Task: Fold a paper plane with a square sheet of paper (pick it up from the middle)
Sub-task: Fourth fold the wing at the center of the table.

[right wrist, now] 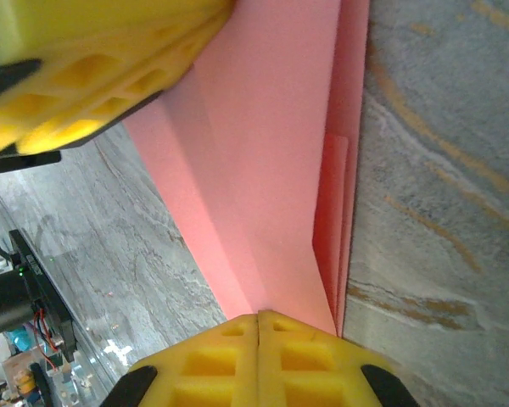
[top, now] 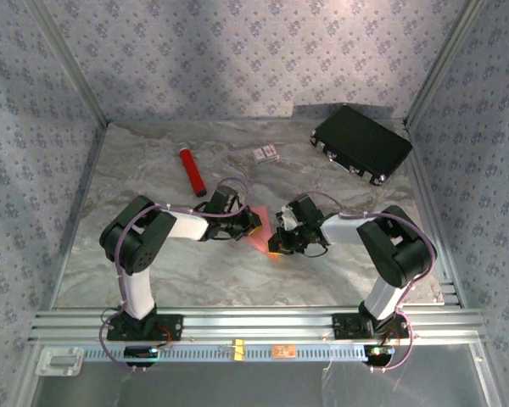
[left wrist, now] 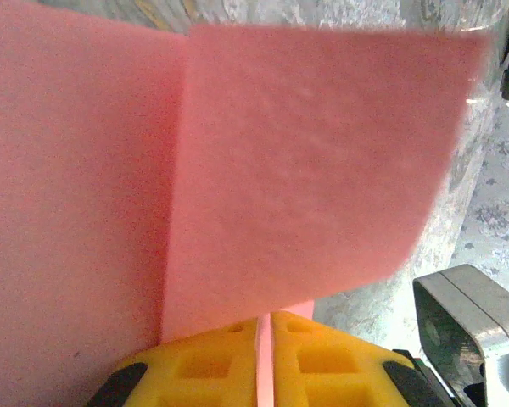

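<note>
Right jaws tight on paper plane (right wrist: 263,170), edges cropped

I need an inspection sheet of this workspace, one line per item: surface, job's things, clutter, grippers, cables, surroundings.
surface: marble-look table, nothing spilled that I can see.
job's things: pink paper, partly folded, between both grippers.
clutter: red cylinder, small card and black case on the far side, apart from the paper.
grippers: left gripper slightly open at the paper; right gripper shut on the paper.
cables: purple cables loop along both arms.
surroundings: patterned walls; metal rail at the near edge.
</note>
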Controlling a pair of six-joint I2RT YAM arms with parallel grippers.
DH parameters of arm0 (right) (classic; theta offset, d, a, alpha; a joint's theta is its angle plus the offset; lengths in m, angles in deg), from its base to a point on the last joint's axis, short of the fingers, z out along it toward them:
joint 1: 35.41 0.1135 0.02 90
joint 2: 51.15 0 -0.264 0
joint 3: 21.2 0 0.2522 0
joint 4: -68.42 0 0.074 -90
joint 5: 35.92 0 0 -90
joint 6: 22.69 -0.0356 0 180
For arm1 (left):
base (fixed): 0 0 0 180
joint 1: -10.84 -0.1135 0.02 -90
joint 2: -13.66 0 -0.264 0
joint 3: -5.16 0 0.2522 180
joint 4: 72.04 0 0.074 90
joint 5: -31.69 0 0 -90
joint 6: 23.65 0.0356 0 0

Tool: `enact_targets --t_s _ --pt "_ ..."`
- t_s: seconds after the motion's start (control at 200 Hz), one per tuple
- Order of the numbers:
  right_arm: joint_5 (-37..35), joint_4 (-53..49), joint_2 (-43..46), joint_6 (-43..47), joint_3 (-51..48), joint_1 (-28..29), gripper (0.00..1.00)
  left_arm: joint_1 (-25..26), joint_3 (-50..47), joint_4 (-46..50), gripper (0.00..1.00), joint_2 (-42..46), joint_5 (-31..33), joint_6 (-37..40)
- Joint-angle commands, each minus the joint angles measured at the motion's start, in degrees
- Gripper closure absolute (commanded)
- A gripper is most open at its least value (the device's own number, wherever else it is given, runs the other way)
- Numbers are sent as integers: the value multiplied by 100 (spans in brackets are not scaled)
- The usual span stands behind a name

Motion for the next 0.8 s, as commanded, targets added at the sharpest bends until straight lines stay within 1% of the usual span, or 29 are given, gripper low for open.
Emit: enact_targets --t_s 0.0,0.175,0.415,0.635,0.794 --pt "-290 -478 -80 -106 -186 -68 100 9 -16 288 89 347 77 189" --pt "-303 -492 -91 -118 -188 -83 100 199 6 412 90 400 -6 310" --pt "-289 -490 -105 -120 -213 -79 100 298 119 376 90 -6 -31 292" --pt "-240 -534 -14 -76 -189 -87 100 285 239 1060 94 -250 291 291" --pt "-95 -474 162 -127 -14 -94 100 270 229 1340 95 -238 315 418"
